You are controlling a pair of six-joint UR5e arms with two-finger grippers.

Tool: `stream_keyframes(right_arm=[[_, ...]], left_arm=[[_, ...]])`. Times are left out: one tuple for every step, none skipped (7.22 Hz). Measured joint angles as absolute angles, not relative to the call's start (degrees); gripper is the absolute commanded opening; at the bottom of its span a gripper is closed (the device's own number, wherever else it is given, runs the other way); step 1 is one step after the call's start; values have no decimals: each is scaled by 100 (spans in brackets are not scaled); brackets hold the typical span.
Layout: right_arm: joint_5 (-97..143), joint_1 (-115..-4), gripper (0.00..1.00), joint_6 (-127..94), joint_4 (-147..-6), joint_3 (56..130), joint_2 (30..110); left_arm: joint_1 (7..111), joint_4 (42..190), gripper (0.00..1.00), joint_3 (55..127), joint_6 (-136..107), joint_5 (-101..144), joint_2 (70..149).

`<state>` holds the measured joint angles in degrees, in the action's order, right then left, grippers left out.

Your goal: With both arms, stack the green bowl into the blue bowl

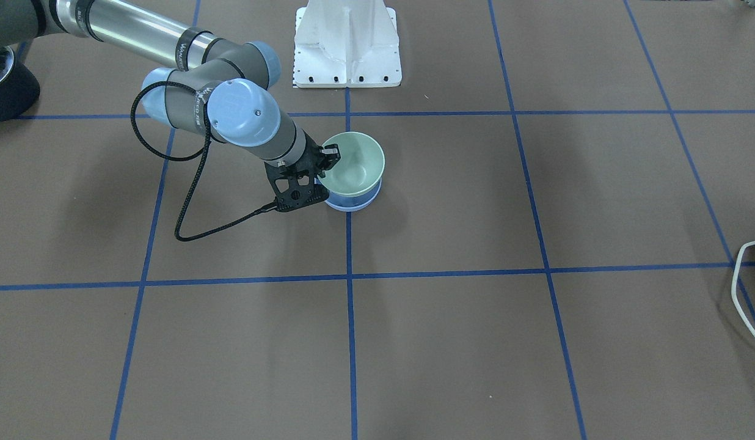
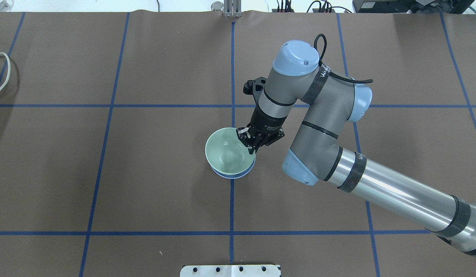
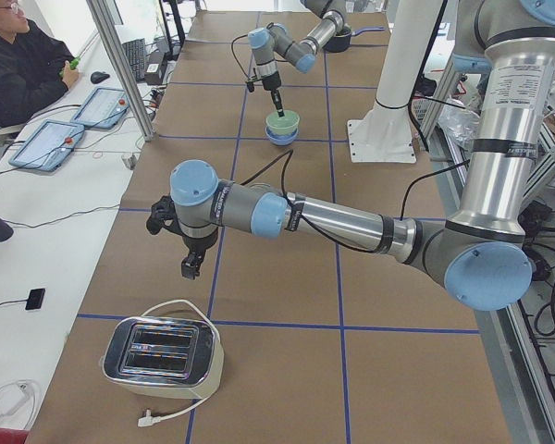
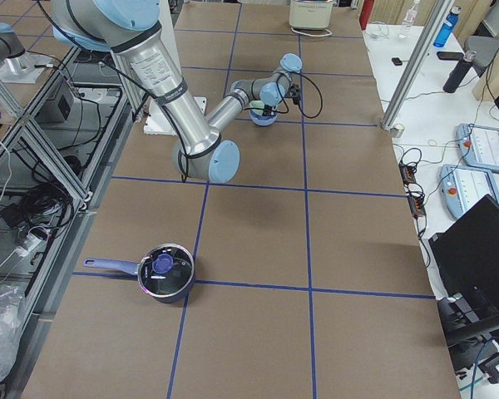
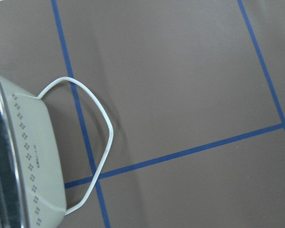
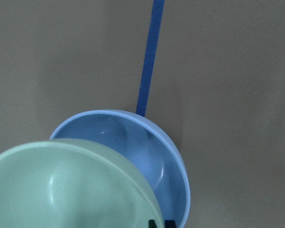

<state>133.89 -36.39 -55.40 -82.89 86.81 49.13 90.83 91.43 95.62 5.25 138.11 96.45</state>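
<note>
The green bowl [image 1: 353,162] is held by its rim just over the blue bowl [image 1: 353,201], which stands on the table on a blue tape line near the middle. My right gripper [image 1: 328,156] is shut on the green bowl's rim, one finger inside and one outside; the overhead view shows the same grip [image 2: 247,142]. In the right wrist view the green bowl [image 6: 61,190] overlaps the blue bowl [image 6: 147,152], offset and tilted; I cannot tell whether they touch. My left gripper [image 3: 190,268] hangs far off near a toaster; I cannot tell whether it is open.
A toaster [image 3: 162,356] with a white cord sits at the table's left end, below my left wrist [image 5: 19,156]. A dark pot [image 4: 165,273] with a lid sits at the right end. The white pedestal base [image 1: 348,43] stands behind the bowls.
</note>
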Motion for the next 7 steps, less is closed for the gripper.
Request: stream_keyframes(right_arm=[[13315,-3654,0,-5544,-8303,8678,4909],[13253,-3668,0,-5545,-8320,8670,4908],[13199,-3674,0,-5550,-8330,8649,4904],[13152,-3672,0,-5562,-8330,8602,4886],[13128,-3662,0,-5573,-8327,8558,4867],[13118,-3643,0,-5578,-8325,8537,4855],[13113,-3621,0,-5582,-8324,8530,4848]], left_arm=[[9106,9143,98,9578,561,13743,9592],[9116,9142,98,9593,574,13715,9567],[9118,9141,98,9594,578,13707,9556],[9115,9139,98,9586,579,13704,9547],[9110,9133,98,9578,580,13703,9544],[9104,9127,98,9570,578,13702,9550],[9101,9122,98,9560,575,13702,9564]])
